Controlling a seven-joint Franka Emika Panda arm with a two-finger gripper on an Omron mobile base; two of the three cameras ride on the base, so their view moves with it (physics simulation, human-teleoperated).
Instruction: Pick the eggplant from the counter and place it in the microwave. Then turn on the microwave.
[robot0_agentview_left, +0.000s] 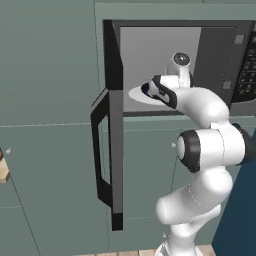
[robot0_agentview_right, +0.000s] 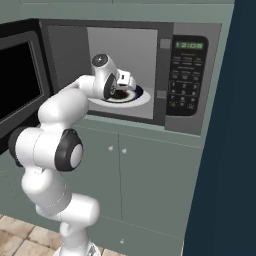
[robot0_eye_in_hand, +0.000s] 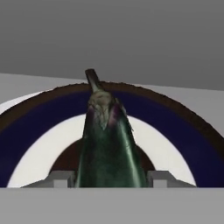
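Eggplant (robot0_eye_in_hand: 107, 144) sits btwn gripper (robot0_eye_in_hand: 108, 178) fingers, which look closed on it, over plate (robot0_eye_in_hand: 183, 131) inside open microwave (robot0_agentview_right: 190, 75); placing step, next likely needs release & arm withdrawal.

one eggplant (robot0_eye_in_hand: 107, 144), one microwave (robot0_agentview_right: 187, 75), one plate (robot0_agentview_right: 142, 97)

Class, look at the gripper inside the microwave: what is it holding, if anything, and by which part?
The gripper holds the eggplant by its thick lower body, one finger on each side, stem end pointing away over the plate.
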